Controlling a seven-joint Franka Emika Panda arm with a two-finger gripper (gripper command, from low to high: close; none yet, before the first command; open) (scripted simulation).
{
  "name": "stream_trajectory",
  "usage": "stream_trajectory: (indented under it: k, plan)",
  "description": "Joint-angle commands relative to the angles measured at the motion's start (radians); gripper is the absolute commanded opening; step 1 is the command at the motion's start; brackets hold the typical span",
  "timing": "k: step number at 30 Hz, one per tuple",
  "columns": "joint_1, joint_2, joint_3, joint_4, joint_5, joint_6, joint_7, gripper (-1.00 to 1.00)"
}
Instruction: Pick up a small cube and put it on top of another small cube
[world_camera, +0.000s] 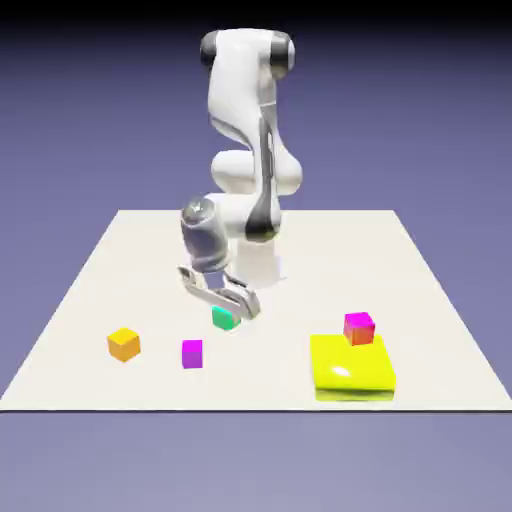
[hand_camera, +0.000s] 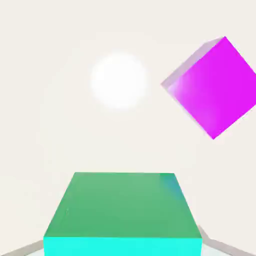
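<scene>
A: Arm?
B: White, folded low over the pale table (world_camera: 90, 300), wrist tilted toward the exterior view's left.
A: Pincer?
B: The pincer (world_camera: 226, 312) is pinching the small teal-green cube (world_camera: 224, 319), which fills the hand view's bottom (hand_camera: 122, 212) between the fingertips.
A: Neighbours?
B: A plain magenta cube (world_camera: 192, 353) sits near, an orange cube (world_camera: 124, 344) farther left.

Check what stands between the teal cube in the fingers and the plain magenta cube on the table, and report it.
Nothing visible does. The gripper is shut on the teal cube, and the plain magenta cube sits close by on bare table. The hand view shows only tabletop between them. The orange cube lies beyond, toward the exterior view's left.
</scene>
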Motion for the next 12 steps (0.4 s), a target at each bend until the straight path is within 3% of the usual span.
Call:
stream_trajectory:
  k: [1, 7, 8, 12]
  plan:
    - [0.004, 0.006, -0.015, 0.015, 0.001, -0.008, 0.02, -1.0]
    - [0.004, 0.169, 0.013, -0.01, 0.051, 0.179, -0.019, -1.0]
    - [0.004, 0.169, 0.013, -0.01, 0.051, 0.179, -0.019, 1.0]
    - [0.004, 0.061, -0.006, 0.006, 0.018, 0.055, 0.007, 1.0]
